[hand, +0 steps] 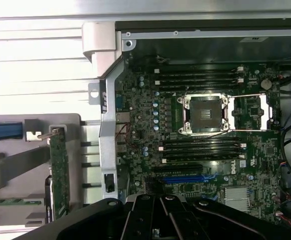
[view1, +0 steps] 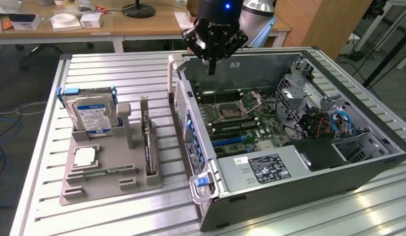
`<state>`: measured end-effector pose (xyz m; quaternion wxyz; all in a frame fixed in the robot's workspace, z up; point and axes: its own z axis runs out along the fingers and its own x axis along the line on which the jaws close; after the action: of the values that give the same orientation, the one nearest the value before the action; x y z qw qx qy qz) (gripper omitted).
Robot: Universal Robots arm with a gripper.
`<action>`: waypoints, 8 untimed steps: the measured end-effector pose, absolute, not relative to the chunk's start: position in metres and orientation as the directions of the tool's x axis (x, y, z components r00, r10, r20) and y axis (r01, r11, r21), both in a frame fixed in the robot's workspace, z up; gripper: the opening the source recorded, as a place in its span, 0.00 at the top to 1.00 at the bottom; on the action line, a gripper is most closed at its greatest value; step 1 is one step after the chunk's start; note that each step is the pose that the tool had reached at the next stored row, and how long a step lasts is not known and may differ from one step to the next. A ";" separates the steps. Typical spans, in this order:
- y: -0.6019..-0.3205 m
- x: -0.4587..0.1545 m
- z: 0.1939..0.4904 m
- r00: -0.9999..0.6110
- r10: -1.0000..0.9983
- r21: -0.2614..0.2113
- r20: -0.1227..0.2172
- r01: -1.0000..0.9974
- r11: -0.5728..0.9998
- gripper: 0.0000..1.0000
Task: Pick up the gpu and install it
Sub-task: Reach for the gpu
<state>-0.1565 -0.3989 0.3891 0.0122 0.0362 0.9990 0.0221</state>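
step: pre-pick, gpu (view1: 148, 147) not grasped | tool (view1: 212, 66) fingers together, empty, upper centre over case (view1: 288, 201) | gpu upright in rack (view1: 91, 189), left of centre, on counter (view1: 124, 64) | pick likely needs: tool above gpu, fingers parted

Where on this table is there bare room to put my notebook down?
In the exterior view, bare slats of the table lie beyond the grey holder, up to the far edge, and along the near edge in front of it. The strip between holder and computer case is narrow. The holder, with hard drive and gpu, and the case's inside are crowded.
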 end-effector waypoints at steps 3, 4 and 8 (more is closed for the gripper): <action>-0.399 -0.158 0.389 -0.997 0.073 0.045 -0.023 0.072 0.996 0.89; -0.399 -0.158 0.389 -0.997 0.073 0.045 -0.023 0.072 0.996 0.89; -0.399 -0.161 0.388 -0.997 0.073 0.045 -0.023 0.072 0.996 0.89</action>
<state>-0.1606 -0.3989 0.3885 0.0121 0.0362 0.9990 0.0220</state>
